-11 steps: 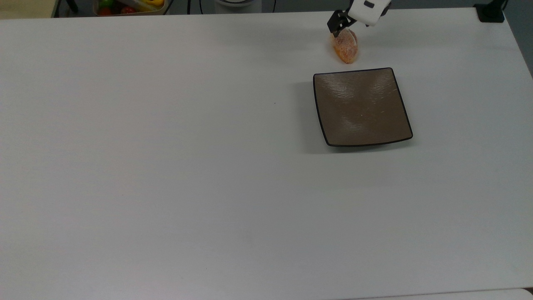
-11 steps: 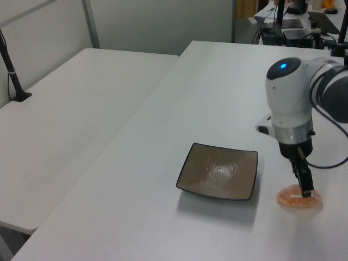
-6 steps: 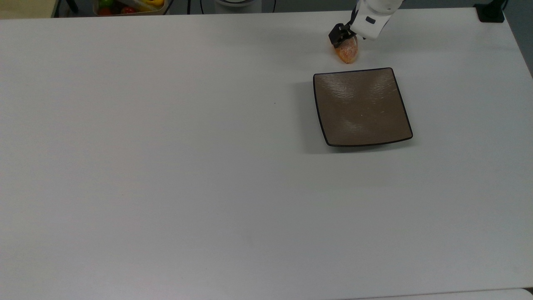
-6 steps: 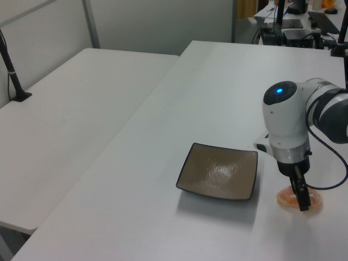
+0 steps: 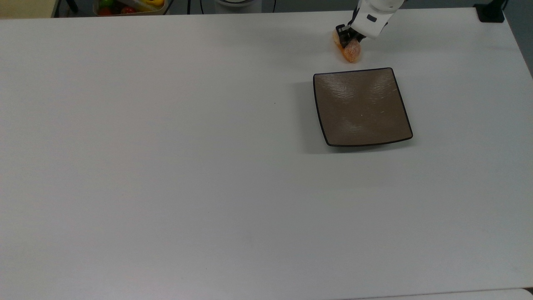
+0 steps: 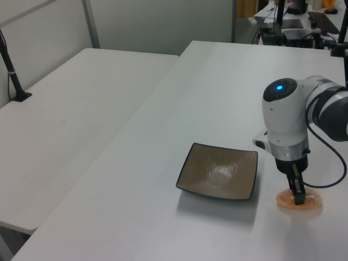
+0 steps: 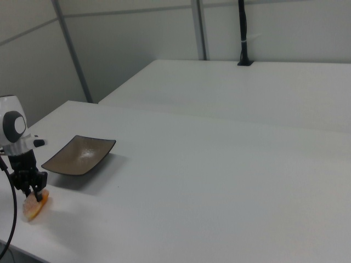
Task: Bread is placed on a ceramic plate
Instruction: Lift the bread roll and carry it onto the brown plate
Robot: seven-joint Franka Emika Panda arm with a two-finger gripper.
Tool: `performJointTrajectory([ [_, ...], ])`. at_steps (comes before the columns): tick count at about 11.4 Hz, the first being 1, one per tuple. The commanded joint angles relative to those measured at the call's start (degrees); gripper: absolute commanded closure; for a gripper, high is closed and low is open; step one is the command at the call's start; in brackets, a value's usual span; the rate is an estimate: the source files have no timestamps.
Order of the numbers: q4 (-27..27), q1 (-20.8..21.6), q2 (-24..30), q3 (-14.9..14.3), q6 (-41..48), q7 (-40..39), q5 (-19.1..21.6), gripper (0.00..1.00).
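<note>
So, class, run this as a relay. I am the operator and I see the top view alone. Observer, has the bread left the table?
Observer: No. In the left view the bread touches the table, and the pincer is down on it.
Operator: Is the plate flat all over?
Observer: No. The right view shows the ceramic plate from the side, and its edges curve upward.
Operator: Is there anything on the arm above the pincer?
Observer: In the left view, a blue light glows on the arm's white housing.
</note>
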State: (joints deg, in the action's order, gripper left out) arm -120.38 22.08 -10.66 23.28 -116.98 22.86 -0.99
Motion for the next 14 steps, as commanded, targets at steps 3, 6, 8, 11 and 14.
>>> performJointTrajectory([
  [3, 6.45, -2.91, 2.57, -0.6, -0.44, 7.8, -1.38, 0.69],
  [6, 11.73, -4.68, 1.26, -1.13, -1.23, 10.97, -4.8, 0.68],
  [8, 16.03, -5.64, -1.98, -1.48, -2.28, 12.03, -5.68, 0.68],
  [11, 19.63, -5.91, -6.99, -2.36, -7.38, 17.28, -9.45, 0.66],
  [14, 22.72, -5.74, -11.83, -2.36, -7.39, 22.48, -13.85, 0.58],
])
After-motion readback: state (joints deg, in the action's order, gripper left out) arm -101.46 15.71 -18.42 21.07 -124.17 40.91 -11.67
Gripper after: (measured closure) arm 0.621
